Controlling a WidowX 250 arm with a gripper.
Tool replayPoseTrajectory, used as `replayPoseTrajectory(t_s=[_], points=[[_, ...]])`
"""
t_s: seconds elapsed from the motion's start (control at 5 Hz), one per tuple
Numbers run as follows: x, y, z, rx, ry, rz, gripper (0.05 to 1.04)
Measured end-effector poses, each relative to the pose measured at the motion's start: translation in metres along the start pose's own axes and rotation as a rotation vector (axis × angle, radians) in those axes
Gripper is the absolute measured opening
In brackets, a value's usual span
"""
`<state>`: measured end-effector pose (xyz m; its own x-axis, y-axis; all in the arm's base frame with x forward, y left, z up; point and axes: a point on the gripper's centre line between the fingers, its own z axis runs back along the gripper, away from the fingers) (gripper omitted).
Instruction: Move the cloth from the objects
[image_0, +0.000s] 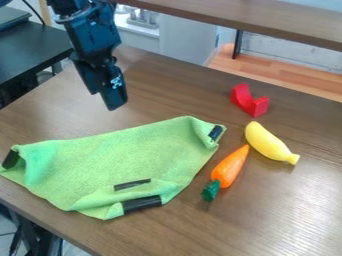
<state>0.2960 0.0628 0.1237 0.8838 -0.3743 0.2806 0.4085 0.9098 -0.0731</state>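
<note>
And here hangs the hand (113, 100), released or clenched I can't tell, the cloth (127, 159) below it in view, clear of carrot (229, 167), banana (267, 142) and red block (249, 102) to its right, presumably leaving them uncovered.

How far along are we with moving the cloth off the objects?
Mostly done, by the look of it: the carrot, banana and red block lie uncovered, beside the cloth and apart from it. In hand: apparently nothing; the gripper hangs above the table, clear of the cloth. Left: probably nothing, unless you want a wider gap by the carrot.
</note>
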Motion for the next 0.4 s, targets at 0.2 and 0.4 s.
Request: replayPoseTrajectory(t_s=[0.2,0.4], points=[[-0.003,0.001,-0.009,-0.017,0.02,0.008,1.0],[-0.012,0.006,-0.035,-0.004,0.043,0.011,1.0]])
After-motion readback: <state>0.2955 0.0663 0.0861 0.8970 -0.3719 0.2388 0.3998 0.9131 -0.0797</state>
